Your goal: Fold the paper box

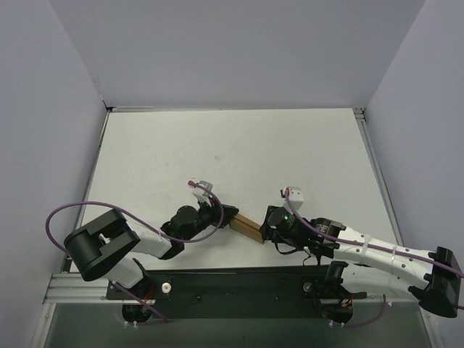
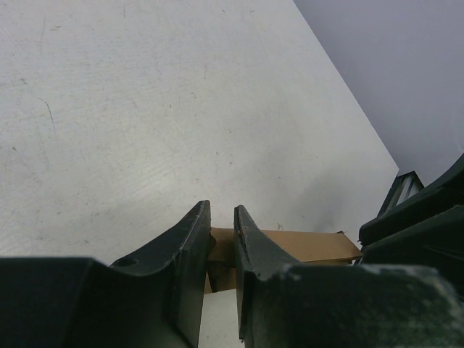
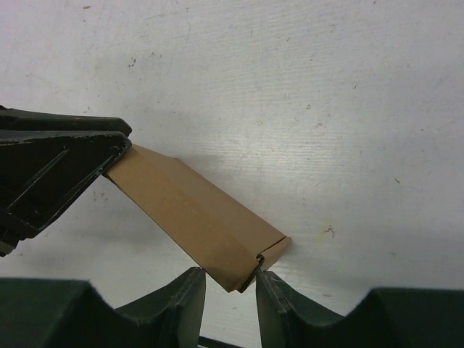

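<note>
The left gripper (image 2: 220, 208) pinches the paper box (image 3: 196, 217) at nine o'clock, the right gripper (image 3: 229, 275) at three; squeeze softly.

The top camera looks steeply down on the whole bench (image 1: 239, 145) from 6 o'clock. Wrist cameras sit close behind the left gripper (image 2: 220, 212) and right gripper (image 3: 228, 277) — facing 3 and 9 o'clock — sharing the paper box (image 3: 196, 214).

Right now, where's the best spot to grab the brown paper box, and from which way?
Probably its bare middle, pinched across the two long edges from above. The paper box is long and narrow, and the left gripper holds one end while the right gripper holds the other, so only the middle is free.
</note>
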`<control>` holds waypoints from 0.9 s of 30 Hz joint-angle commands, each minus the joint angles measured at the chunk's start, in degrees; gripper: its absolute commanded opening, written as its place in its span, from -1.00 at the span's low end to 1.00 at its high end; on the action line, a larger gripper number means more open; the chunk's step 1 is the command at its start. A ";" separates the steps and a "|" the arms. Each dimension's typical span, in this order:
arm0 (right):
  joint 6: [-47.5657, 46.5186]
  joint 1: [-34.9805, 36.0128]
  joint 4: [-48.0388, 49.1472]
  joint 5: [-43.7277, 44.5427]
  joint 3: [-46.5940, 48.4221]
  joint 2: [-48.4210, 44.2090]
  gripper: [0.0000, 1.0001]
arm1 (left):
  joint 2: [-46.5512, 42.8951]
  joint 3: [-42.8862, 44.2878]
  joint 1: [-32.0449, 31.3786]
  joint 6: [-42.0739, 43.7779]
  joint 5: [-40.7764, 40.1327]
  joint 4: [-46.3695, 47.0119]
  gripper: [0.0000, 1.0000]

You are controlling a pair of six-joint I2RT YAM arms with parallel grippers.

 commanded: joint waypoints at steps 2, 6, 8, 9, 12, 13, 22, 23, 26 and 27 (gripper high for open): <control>2.77 -0.08 0.19 -0.27 -2.28 -0.49 -0.31 | 1.92 -2.15 -1.14 3.56 -0.07 -16.14 -0.43; 3.12 -0.08 0.28 0.60 -3.07 -0.75 -0.34 | 2.00 -2.24 -1.14 3.56 -0.07 -16.05 -0.43; 3.12 -0.17 0.28 0.52 -3.51 -0.58 -0.36 | 2.09 -2.24 -1.31 3.73 -0.07 -16.05 -0.43; 3.21 -0.17 0.28 0.43 -3.51 -0.49 -0.38 | 2.09 -2.15 -1.31 3.65 0.02 -15.97 -0.43; 2.86 -0.17 0.63 -0.54 -3.69 0.47 -0.43 | 2.27 -2.06 -1.40 3.74 -0.07 -15.97 -0.43; 2.86 -0.25 0.81 -0.80 -3.95 0.74 -0.44 | 2.44 -2.06 -1.49 3.82 0.02 -15.97 -0.43; 3.12 -0.17 0.20 -5.72 -5.36 3.73 -1.00 | 1.65 -1.97 -1.66 3.82 0.11 -16.67 -0.43; 3.30 -0.17 -0.33 -6.07 -5.36 3.90 -1.00 | 1.30 -1.89 -1.84 3.74 0.02 -16.76 -0.43; 3.47 -0.17 -3.14 -7.91 -4.74 5.31 -1.00 | 0.69 -1.89 -2.02 3.82 -0.42 -17.55 -0.43; 3.56 -0.17 -4.19 -8.18 -4.05 6.18 -1.00 | 0.51 -1.89 -2.19 4.00 -0.68 -17.90 -0.43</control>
